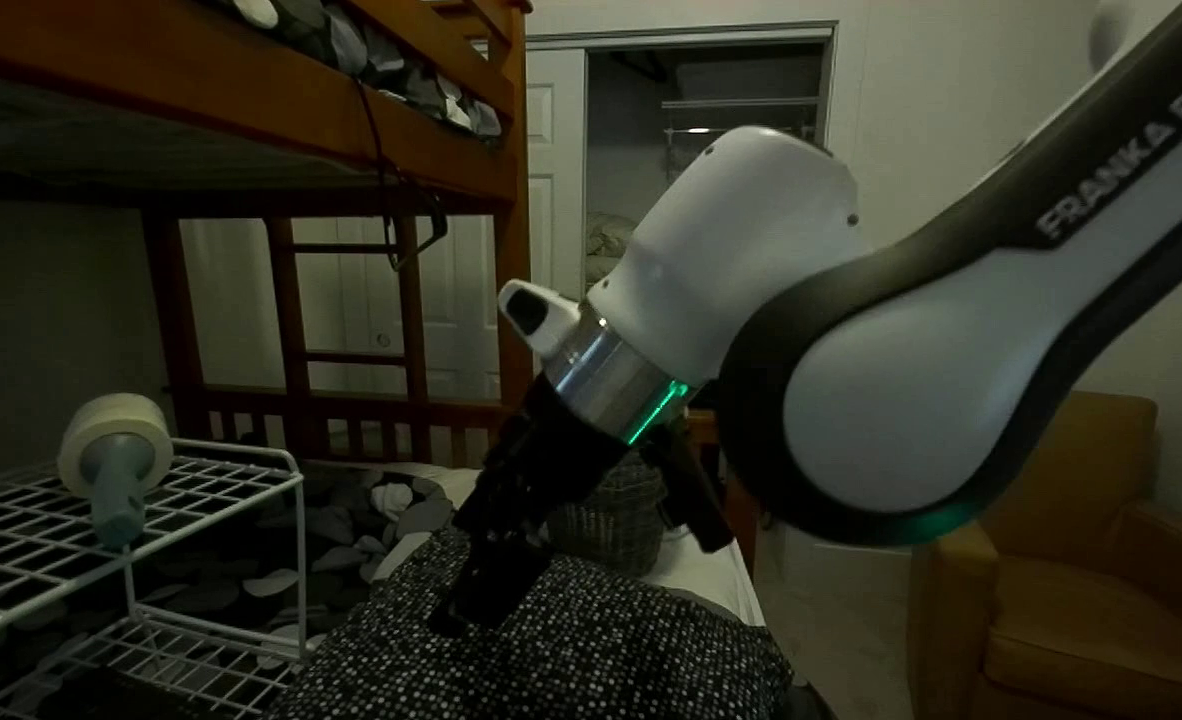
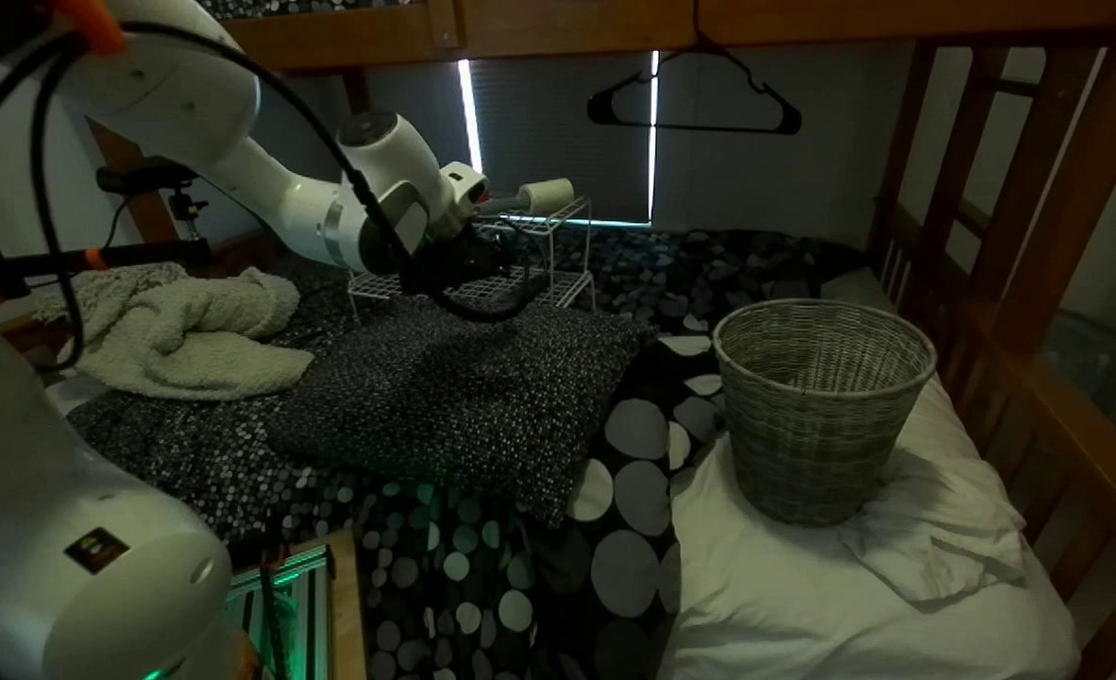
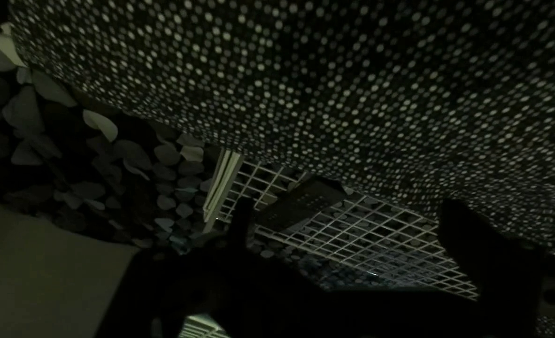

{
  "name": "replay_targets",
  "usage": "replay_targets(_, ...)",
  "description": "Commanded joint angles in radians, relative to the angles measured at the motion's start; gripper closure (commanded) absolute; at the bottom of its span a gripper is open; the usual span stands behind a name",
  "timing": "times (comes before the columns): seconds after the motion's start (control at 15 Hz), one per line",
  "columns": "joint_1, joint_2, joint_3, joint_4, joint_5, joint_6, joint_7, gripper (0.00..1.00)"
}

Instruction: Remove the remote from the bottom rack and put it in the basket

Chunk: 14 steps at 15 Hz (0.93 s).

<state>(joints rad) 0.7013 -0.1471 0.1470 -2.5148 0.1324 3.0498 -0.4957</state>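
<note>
The dark remote (image 3: 301, 204) with small buttons lies on the white wire bottom rack (image 3: 366, 230), near its end bars, in the wrist view. My gripper (image 3: 348, 206) is open and empty; its fingers show as dark shapes either side, the left one beside the remote's end. I cannot tell if they touch. In both exterior views the gripper (image 1: 471, 590) (image 2: 482, 260) is tilted down near the rack, whose lower tier also shows there (image 1: 211, 670) (image 2: 567, 283). The grey woven basket (image 2: 803, 453) stands upright on the bed, partly hidden behind the gripper in an exterior view (image 1: 611, 520).
A dotted dark pillow (image 2: 464, 397) lies against the rack and covers part of its lower tier in the wrist view (image 3: 305, 84). A roller with a grey handle (image 1: 116, 445) lies on the upper tier. A pale blanket (image 2: 180, 331) and hanging hanger (image 2: 700, 126) are nearby.
</note>
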Motion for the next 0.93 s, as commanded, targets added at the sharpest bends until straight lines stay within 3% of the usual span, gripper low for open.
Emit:
replay_targets(0.0, -0.049, 0.204, 0.062, 0.09, -0.098, 0.183, 0.107, 0.0)
replay_targets(0.13, -0.113, 0.274, 0.089, 0.117, -0.178, 0.274, 0.167, 0.0)
replay_targets(0.2, -0.001, 0.308, -0.031, 0.13, -0.125, 0.324, 0.128, 0.0)
replay_targets(0.27, 0.021, 0.351, -0.021, 0.16, -0.088, 0.36, 0.11, 0.0)
replay_targets(0.33, -0.034, 0.283, 0.015, 0.111, -0.119, 0.308, 0.122, 0.0)
replay_targets(0.73, -0.032, 0.305, 0.011, 0.131, -0.119, 0.323, 0.121, 0.0)
replay_targets(0.87, 0.03, 0.373, -0.042, 0.192, -0.045, 0.356, 0.123, 0.0)
